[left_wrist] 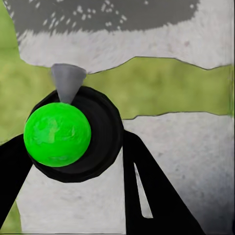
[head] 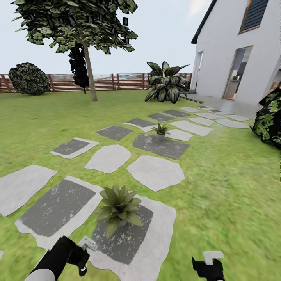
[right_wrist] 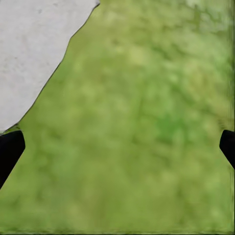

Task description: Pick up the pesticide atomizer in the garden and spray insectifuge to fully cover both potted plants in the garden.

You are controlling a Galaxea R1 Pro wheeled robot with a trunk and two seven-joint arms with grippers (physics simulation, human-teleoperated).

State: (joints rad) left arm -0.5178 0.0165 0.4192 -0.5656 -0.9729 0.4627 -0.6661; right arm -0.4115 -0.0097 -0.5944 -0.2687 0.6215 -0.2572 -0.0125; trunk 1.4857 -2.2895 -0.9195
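My left gripper (head: 82, 254) is low at the near left, shut on the pesticide atomizer (head: 89, 244), whose whitish nozzle points toward the near potted plant (head: 118, 206). In the left wrist view the atomizer (left_wrist: 73, 134) shows a dark round body, a bright green ball and a grey cone nozzle, with a black finger (left_wrist: 152, 186) pressed on each side. The near plant is a low green rosette on a grey stepping stone (head: 156, 234). The second potted plant (head: 160, 130) stands farther up the path. My right gripper (head: 208, 265) hangs open over grass (right_wrist: 132, 122).
Grey stepping stones (head: 155, 171) lead across the lawn toward a white house (head: 234, 47). A large striped leafy plant (head: 167, 82) and a tree (head: 90, 74) stand before the brown fence (head: 117, 82). A dark bush (head: 270, 119) sits at the right, a round one (head: 28, 79) far left.
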